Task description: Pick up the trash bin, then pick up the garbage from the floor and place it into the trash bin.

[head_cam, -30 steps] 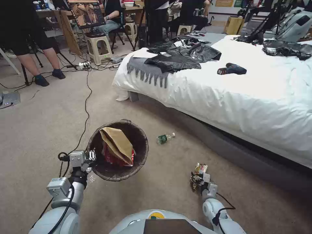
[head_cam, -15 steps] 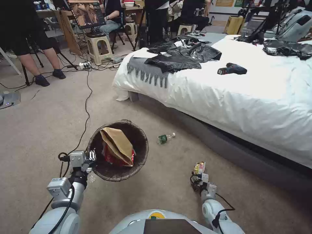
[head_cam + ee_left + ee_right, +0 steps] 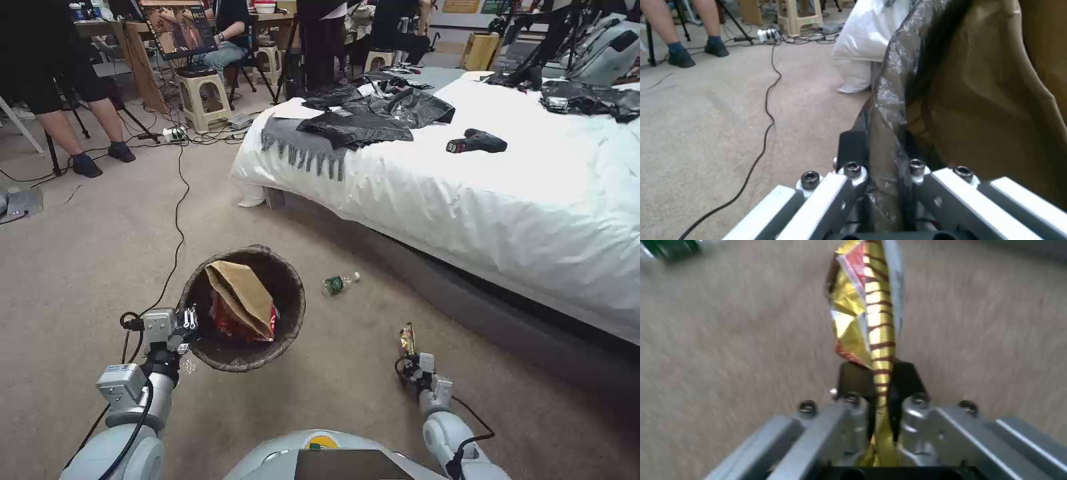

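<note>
While the left gripper [image 3: 189, 319] clamps the near rim of the trash bin [image 3: 243, 307], the right gripper [image 3: 408, 361] pinches a yellow wrapper [image 3: 406, 338] standing upright, well apart to the bin's right, just above the carpet [image 3: 100, 253].

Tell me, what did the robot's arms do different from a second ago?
The right gripper, shut on the yellow snack wrapper, turned it edge-on and rose slightly. The left gripper still pinches the trash bin by its rim. The bottle stayed put.
</note>
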### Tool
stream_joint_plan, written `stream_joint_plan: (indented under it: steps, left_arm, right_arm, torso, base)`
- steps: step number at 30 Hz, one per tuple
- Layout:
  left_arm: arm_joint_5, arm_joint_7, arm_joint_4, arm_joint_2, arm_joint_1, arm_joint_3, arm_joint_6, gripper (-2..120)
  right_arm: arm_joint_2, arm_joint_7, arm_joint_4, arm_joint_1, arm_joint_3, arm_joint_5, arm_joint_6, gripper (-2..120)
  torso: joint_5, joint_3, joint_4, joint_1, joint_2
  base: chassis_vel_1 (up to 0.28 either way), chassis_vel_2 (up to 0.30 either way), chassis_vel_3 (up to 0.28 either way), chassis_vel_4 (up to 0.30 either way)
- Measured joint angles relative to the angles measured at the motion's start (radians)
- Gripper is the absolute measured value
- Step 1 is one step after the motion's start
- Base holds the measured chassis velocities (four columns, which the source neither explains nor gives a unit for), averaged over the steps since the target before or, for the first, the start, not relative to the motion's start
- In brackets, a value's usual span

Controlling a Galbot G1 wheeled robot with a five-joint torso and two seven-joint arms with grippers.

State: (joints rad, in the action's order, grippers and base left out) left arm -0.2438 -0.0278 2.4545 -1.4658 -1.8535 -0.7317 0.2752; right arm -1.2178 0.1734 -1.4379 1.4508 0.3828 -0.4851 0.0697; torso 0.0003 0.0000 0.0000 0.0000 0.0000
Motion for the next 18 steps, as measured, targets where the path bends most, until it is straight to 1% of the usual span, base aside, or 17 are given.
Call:
stream_joint_plan:
  steps: [3, 4, 7, 8, 9, 12, 13, 15, 17, 18]
  left_arm:
    - [0.0, 0.0, 0.0, 0.0, 0.0, 0.0, 0.001, 0]
    - [0.0, 0.0, 0.0, 0.0, 0.0, 0.0, 0.001, 0]
    - [-0.001, -0.001, 0.001, 0.0, 0.0, 0.0, 0.002, 0]
    - [-0.001, -0.001, 0.001, 0.0, 0.0, 0.0, 0.002, 0]
    - [-0.001, -0.001, 0.002, 0.0, 0.0, 0.0, 0.003, 0]
    - [-0.001, -0.003, 0.004, 0.0, 0.0, -0.002, 0.007, 0]
    - [-0.001, -0.003, 0.004, 0.0, 0.0, -0.002, 0.007, 0]
    - [-0.002, -0.003, 0.006, 0.0, -0.001, -0.003, 0.012, 0]
    - [-0.003, -0.006, 0.008, 0.001, -0.002, -0.004, 0.021, 0]
    - [-0.003, -0.006, 0.008, 0.001, -0.002, -0.004, 0.021, 0]
  right_arm:
    - [0.015, -0.033, -0.114, 0.037, 0.042, 0.029, -0.019, 0]
    - [0.015, -0.033, -0.114, 0.037, 0.042, 0.029, -0.019, 0]
    - [-0.002, -0.106, -0.225, 0.061, 0.105, 0.071, -0.078, 0]
    - [-0.002, -0.106, -0.225, 0.061, 0.105, 0.071, -0.078, 0]
    - [-0.003, -0.133, -0.277, 0.068, 0.122, 0.078, -0.107, 0]
    - [0.042, -0.164, -0.414, 0.074, 0.12, 0.065, -0.151, 0]
    - [0.042, -0.164, -0.414, 0.074, 0.12, 0.065, -0.151, 0]
    - [0.069, -0.17, -0.471, 0.066, 0.108, 0.049, -0.175, 0]
    - [0.113, -0.171, -0.547, 0.036, 0.077, 0.017, -0.207, 0]
    - [0.113, -0.171, -0.547, 0.036, 0.077, 0.017, -0.207, 0]
  torso:
    - [-0.0001, 0.0, 0.0, 0.0, 0.0]
    - [-0.0001, 0.0, 0.0, 0.0, 0.0]
    - [-0.0005, 0.0, 0.0, 0.0, 0.0]
    - [-0.0005, 0.0, 0.0, 0.0, 0.0]
    - [-0.0001, 0.0, -0.0001, 0.0, 0.0]
    - [-0.0003, 0.0, 0.0, 0.0, 0.0]
    - [-0.0003, 0.0, 0.0, 0.0, 0.0]
    - [-0.0004, 0.0, 0.0, 0.0, 0.0]
    - [-0.0004, 0.0, 0.0001, 0.0, 0.0]
    - [-0.0004, 0.0, 0.0001, 0.0, 0.0]
  base:
    - [0.0, 0.0, 0.0, 0.0]
    - [0.0, 0.0, 0.0, 0.0]
    - [0.0, 0.0, 0.0, 0.0]
    - [0.0, 0.0, 0.0, 0.0]
    - [0.0, 0.0, 0.0, 0.0]
    - [0.0, 0.0, 0.0, 0.0]
    - [0.0, 0.0, 0.0, 0.0]
    - [0.0, 0.0, 0.0, 0.0]
    - [0.0, 0.0, 0.0, 0.0]
    - [0.0, 0.0, 0.0, 0.0]
